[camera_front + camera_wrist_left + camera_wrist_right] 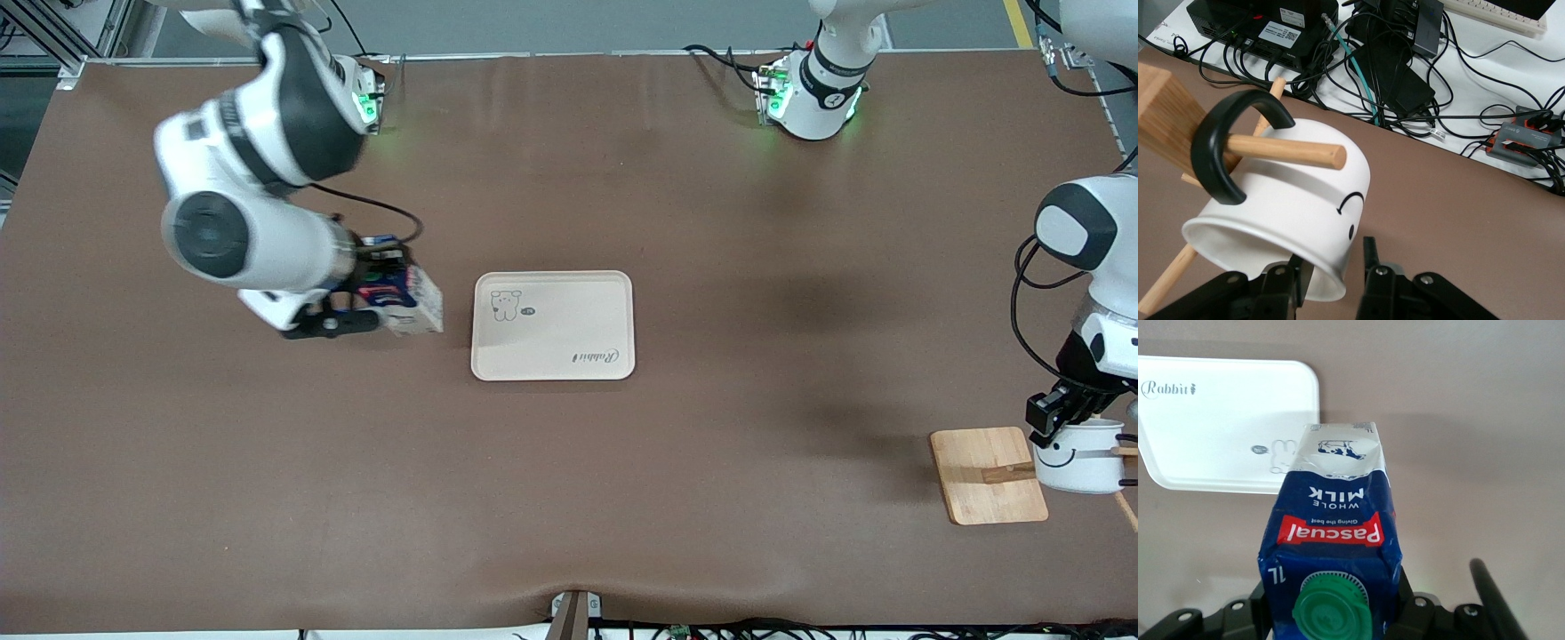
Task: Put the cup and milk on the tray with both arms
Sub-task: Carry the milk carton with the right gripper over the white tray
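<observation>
The white cup (1078, 455) with the smiley face hangs by its handle at the left arm's end of the table, beside a wooden board. In the left wrist view, a wooden stick (1285, 148) passes through the cup's (1291, 200) black handle. My left gripper (1058, 418) is open and straddles the cup's rim (1333, 280), one finger inside and one outside with a gap. My right gripper (382, 298) is shut on the blue milk carton (411, 300) and holds it tilted beside the cream tray (553, 326), toward the right arm's end. The right wrist view shows the milk (1331, 540), its green cap and the tray (1218, 427).
The wooden board (987, 476) lies beside the cup, near the table's front edge. Its sticks (1168, 277) reach past the cup. Cables and black boxes (1398, 60) lie off the table edge near the cup.
</observation>
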`<state>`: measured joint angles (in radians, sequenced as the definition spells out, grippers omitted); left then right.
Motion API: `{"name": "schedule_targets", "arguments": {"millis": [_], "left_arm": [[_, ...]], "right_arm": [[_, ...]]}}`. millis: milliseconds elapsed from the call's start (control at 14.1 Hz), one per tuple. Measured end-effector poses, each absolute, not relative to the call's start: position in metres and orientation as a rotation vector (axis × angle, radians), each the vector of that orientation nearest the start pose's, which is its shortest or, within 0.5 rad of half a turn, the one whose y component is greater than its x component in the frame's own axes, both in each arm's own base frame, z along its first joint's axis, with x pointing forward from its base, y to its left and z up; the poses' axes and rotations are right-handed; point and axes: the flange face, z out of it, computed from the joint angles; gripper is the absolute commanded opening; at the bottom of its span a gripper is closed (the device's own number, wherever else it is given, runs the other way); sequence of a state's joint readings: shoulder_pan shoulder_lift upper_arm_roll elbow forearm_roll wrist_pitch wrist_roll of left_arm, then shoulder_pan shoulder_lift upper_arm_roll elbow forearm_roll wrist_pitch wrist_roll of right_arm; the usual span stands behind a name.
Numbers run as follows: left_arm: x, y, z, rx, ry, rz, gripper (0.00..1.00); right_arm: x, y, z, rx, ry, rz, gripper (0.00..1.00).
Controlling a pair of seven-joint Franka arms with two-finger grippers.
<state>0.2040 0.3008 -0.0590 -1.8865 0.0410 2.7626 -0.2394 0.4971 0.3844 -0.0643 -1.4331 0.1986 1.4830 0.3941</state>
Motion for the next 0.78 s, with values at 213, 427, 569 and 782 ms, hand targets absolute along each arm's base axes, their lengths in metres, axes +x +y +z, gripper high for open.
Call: {"name": "schedule_targets", "arguments": {"millis": [213, 427, 569, 782], "left_arm": [[0.659, 0.096, 0.412, -2.984, -0.536, -0.892, 0.25], [0.66, 0.094, 0.412, -2.986, -0.531, -0.893, 0.18], [0.66, 0.092, 0.412, -2.987, -0.528, -0.895, 0.15], [0.661, 0.087, 0.413, -2.993, -0.508, -0.896, 0.1]], "right_arm": [[0.554, 0.355, 0.418, -3.113, 0.05, 0.62, 0.0], [0.565, 0.368, 0.393, -3.057, 0.095, 0.62, 0.0], [0.573, 0.374, 0.375, -2.991, 0.161, 0.617, 0.0], [0.57, 0.389, 0.353, -2.993, 0.185, 0.641, 0.0]]}}
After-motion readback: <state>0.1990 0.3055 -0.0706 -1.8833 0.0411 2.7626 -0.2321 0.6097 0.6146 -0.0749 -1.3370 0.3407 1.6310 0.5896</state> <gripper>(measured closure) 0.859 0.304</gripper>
